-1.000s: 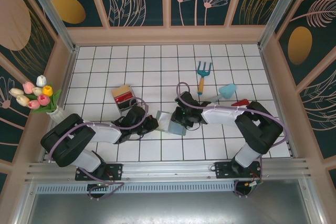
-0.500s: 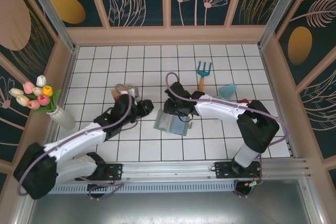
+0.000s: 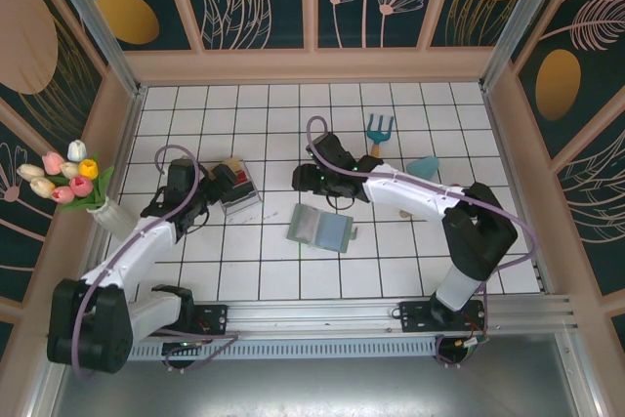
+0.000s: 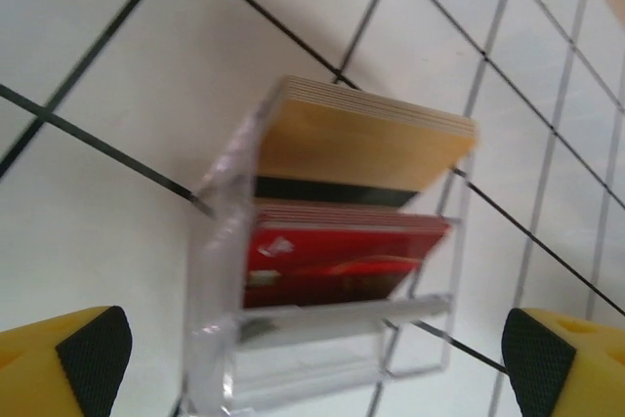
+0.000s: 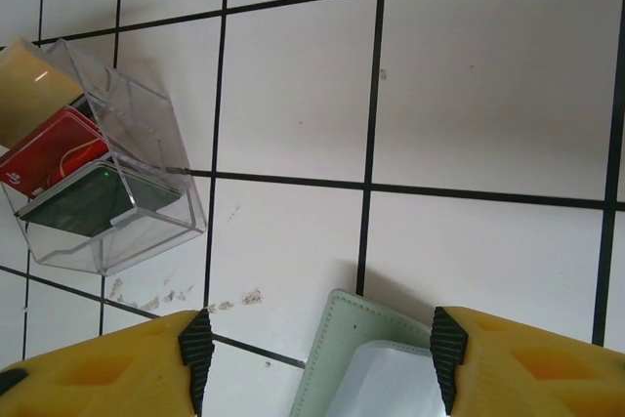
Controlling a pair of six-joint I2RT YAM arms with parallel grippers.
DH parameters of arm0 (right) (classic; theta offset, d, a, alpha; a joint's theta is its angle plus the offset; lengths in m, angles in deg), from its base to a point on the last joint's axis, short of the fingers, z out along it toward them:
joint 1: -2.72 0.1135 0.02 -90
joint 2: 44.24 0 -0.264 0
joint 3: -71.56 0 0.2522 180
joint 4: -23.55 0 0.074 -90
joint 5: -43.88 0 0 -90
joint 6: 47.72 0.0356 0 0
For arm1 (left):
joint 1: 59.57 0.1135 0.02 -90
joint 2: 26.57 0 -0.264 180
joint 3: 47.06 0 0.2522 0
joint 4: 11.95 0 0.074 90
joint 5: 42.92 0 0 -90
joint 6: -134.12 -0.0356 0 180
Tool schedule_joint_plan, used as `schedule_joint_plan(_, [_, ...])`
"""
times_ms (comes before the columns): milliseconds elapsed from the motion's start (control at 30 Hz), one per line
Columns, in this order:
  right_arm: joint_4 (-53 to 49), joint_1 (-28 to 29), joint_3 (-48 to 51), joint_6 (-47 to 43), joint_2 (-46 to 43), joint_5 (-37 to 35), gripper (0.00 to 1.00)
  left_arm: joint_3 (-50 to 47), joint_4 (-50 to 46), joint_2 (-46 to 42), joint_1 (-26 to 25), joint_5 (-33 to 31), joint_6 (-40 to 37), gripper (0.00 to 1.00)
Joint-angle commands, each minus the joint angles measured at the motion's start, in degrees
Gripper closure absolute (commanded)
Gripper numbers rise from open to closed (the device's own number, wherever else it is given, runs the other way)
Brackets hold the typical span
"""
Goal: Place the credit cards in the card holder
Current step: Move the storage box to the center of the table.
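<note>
The credit cards (image 4: 342, 253), thin plastic rectangles in yellow-tan, black and red, stand packed on edge in a clear plastic rectangular tray (image 4: 217, 241) on the white tiled table (image 3: 410, 271), at its left-centre. Their stacked edges blur together, so they cannot be counted one by one; three colour groups can be told apart, and of the black one a narrow strip shows between the tan and the red and a broad face in front of the red. The tray's near end is cut off by the lower edge of the left wrist view. The left gripper (image 4: 312, 347) hangs just short of the tray with its jaws spread wide and nothing between them, only the black pads (image 4: 93, 344) and yellow finger ends visible at the bottom corners. The flat grey-green bifold card holder (image 3: 320, 229) with paler blue-grey pockets lies open near the table's middle, well apart from the tray. In the right wrist view only one corner of it shows, lying on the tiles below the gap of the right gripper (image 5: 322, 351), whose jaws stand apart and grip nothing. There is one tray, one card holder and two grippers.
</note>
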Motion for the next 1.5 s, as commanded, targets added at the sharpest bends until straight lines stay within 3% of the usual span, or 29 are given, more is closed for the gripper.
schedule_joint_plan(0, [2.49,-1.61,0.97,-1.12,0.97,2.52,0.36,1.82,5.34,4.2,1.77,3.54,-3.05,0.01])
schedule_joint_plan(200, [3.94,-5.04,4.51,-1.47,-0.09,4.76,0.36,6.11,11.39,15.81,2.47,9.13,-7.2,0.01])
schedule_joint_plan(433, [11.96,-10.34,14.27,-1.4,-5.14,6.9,0.38,8.36,23.91,25.14,2.01,27.52,-7.81,0.01])
schedule_joint_plan(533, [16.09,-11.93,18.14,-3.11,-7.94,8.7,0.38,11.84,24.65,29.75,-0.47,33.23,-9.42,0.03])
schedule_joint_plan(633, [17.41,-13.12,20.23,-4.42,-9.73,8.77,0.38,16.49,21.0,34.06,-3.62,32.58,-12.49,0.04])
schedule_joint_plan(867, [16.15,-17.62,20.16,-4.61,-8.13,18.41,0.41,25.33,19.18,42.43,-8.57,36.93,-14.75,0.08])
schedule_joint_plan(1133, [11.59,-18.51,20.67,-3.2,-9.5,14.41,0.42,30.06,23.57,48.04,-15.48,37.67,-8.19,0.11])
schedule_joint_plan(1467, [7.75,-20.33,24.07,-2.09,-15.87,10.02,0.41,41.19,20.12,53.91,-21.21,36.23,-7.04,0.13])
